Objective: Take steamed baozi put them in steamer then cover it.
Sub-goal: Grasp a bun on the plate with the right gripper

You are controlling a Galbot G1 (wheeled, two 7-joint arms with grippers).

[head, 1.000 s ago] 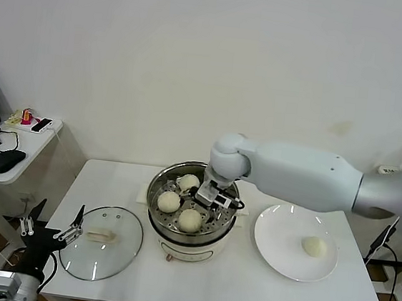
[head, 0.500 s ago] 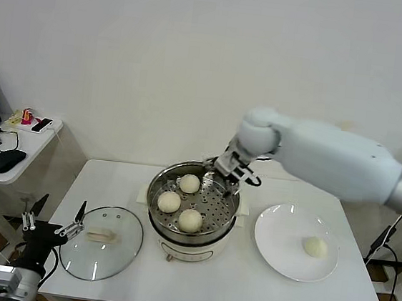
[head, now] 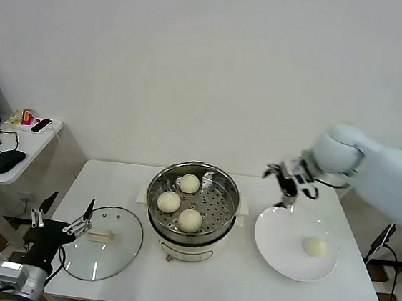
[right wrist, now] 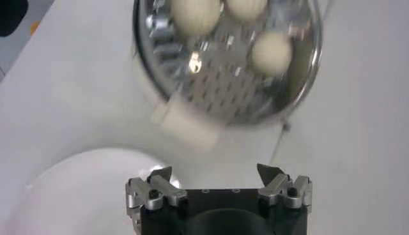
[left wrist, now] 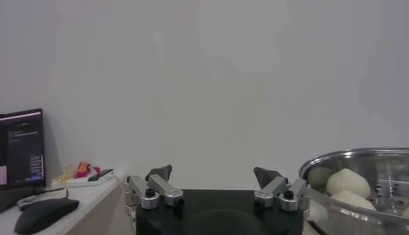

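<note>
Nearest the robot, at about seven o'clock on the white bench (head: 193, 290), the left gripper (head: 61, 216) waits with its jaws spread wide and empty, just short of the cover (head: 101, 242). That cover lies flat on the bench: a round pane of clear glass in a thin metal rim, with a cream bar handle at its centre.

At the bench's middle stands the steamer (head: 192, 211), a shiny steel pot on a cream base, its tray a disc of polished metal pierced all over with small holes. Three steamed baozi (head: 190, 220) sit on that tray, smooth, matte, off-white domes, grouped toward nine o'clock and leaving the three o'clock side of the tray bare.

At about four o'clock lies a flat, glossy white plate (head: 276, 255) carrying the fourth bun (head: 313, 246), near its three o'clock edge.

Farther back, at about two o'clock, the right gripper (head: 284, 183) hangs above the plate's far rim, jaws fully apart and holding nothing.

By my reading three quarters of the loading is done; left are the last bun's transfer and setting the cover on the pot.
</note>
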